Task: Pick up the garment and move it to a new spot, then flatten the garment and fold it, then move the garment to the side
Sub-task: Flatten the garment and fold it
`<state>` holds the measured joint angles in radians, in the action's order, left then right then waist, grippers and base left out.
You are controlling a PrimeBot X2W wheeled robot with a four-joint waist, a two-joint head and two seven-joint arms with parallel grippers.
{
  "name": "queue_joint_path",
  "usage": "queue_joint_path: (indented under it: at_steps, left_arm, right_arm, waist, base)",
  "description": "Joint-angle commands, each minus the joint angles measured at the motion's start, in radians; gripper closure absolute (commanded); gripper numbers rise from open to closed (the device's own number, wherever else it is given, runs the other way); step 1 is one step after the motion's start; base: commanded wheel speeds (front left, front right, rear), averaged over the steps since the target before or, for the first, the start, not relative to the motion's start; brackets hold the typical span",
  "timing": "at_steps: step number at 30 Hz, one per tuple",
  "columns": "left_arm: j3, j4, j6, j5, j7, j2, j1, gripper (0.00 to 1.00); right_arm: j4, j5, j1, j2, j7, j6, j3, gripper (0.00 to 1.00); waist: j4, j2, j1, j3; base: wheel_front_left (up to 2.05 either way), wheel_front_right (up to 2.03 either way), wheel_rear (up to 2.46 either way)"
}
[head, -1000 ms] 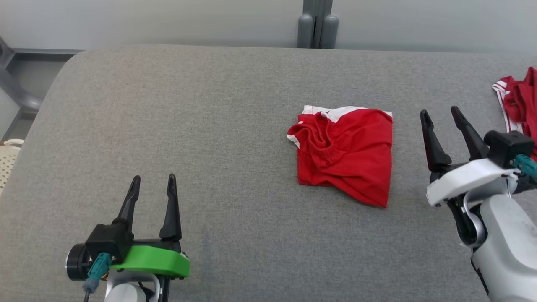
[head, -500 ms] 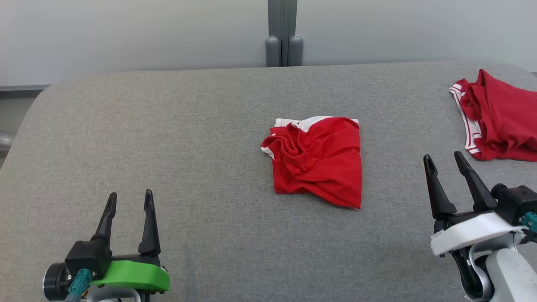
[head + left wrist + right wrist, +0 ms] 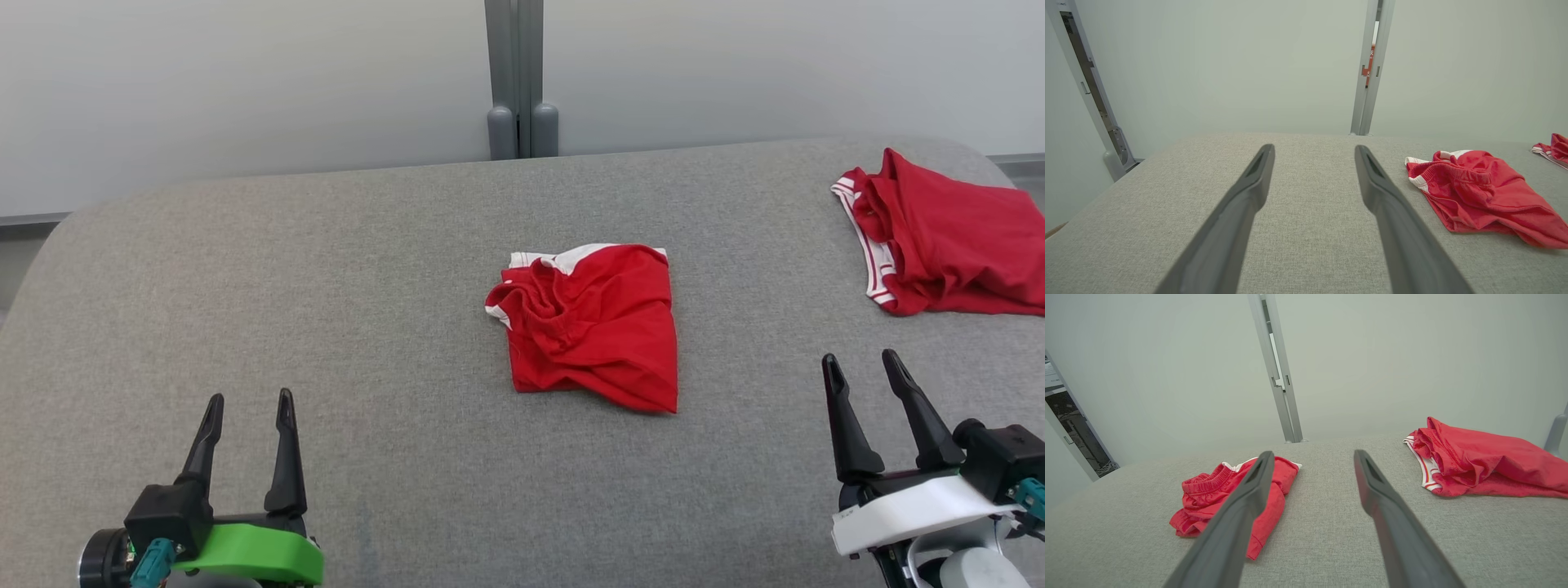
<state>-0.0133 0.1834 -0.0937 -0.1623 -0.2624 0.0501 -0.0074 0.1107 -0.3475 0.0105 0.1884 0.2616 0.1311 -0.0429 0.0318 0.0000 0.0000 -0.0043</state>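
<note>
A red garment (image 3: 592, 327) with white trim lies roughly folded and rumpled in the middle of the grey padded table (image 3: 326, 286). It also shows in the left wrist view (image 3: 1478, 192) and the right wrist view (image 3: 1208, 490). My left gripper (image 3: 250, 398) stands open at the near left, well clear of the garment, with nothing between its fingers (image 3: 1313, 148). My right gripper (image 3: 860, 358) is open at the near right, empty, and points between the two red cloths (image 3: 1313, 453).
A second red garment (image 3: 955, 245) with white striped trim lies crumpled at the table's far right edge (image 3: 1478, 457). A grey post (image 3: 514, 82) rises behind the table against a pale wall. The table's corners are rounded.
The head view has swung right, so the second garment now shows more fully. My right gripper has drawn back toward me from beside the folded garment. Both grippers stay open.
</note>
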Motion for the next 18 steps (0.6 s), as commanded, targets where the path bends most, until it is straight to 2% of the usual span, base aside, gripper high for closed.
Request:
queue_joint_path:
  at_steps: [1, 18]
  left_arm:
    - [-0.003, 0.003, -0.005, 0.012, -0.003, 0.003, 0.017, 0.00]
    - [0.003, -0.005, 0.006, 0.028, -0.002, 0.003, 0.015, 0.00]
  right_arm:
    - [-0.008, 0.011, 0.014, -0.004, 0.004, -0.001, 0.004, 0.00]
    - [-0.071, 0.064, 0.045, -0.031, -0.032, -0.001, 0.010, 0.00]
  waist:
    - [0.001, 0.0000, 0.0000, 0.000]
    - [0.012, 0.0000, 0.0000, 0.008]
  base:
    - [0.00, 0.00, 0.00]
    - [0.00, 0.00, 0.00]
